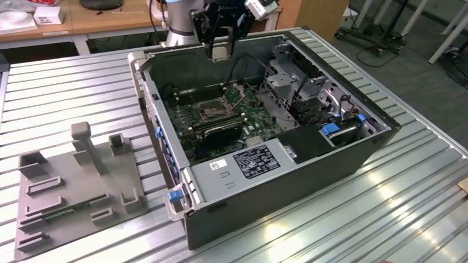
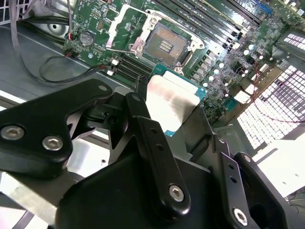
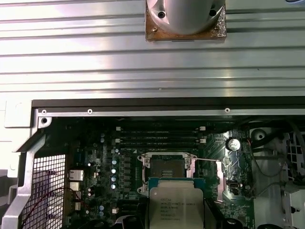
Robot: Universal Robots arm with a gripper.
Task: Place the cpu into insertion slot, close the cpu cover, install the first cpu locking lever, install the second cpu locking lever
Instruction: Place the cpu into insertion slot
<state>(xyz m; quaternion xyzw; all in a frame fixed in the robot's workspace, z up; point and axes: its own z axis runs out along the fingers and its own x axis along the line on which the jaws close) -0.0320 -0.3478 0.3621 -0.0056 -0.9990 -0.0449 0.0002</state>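
- Jaws grip the cpu (image 2: 171, 102) by two opposite edges, its pale metal face showing between them in both wrist views.
- The arm (image 1: 179, 24) holds the jaws inside the far wall of the open case (image 1: 292, 181) in the exterior view, well above the board (image 1: 252, 123).
- The cpu hangs in the air, apart from the slot (image 3: 166, 169) and not seated in it.
- The slot lies open on the green board, its dark centre bare inside the silvery rim.
- The cover (image 3: 219, 180) is flipped back and stands up along one side of the slot.
- Long black memory slots (image 3: 159, 135) run just beside the slot.
- The case lies on its side on the ribbed metal bench (image 1: 73, 93).
- A grey fixture (image 1: 73, 186) with upright posts sits on the bench, well apart from the case, toward the exterior view's left.
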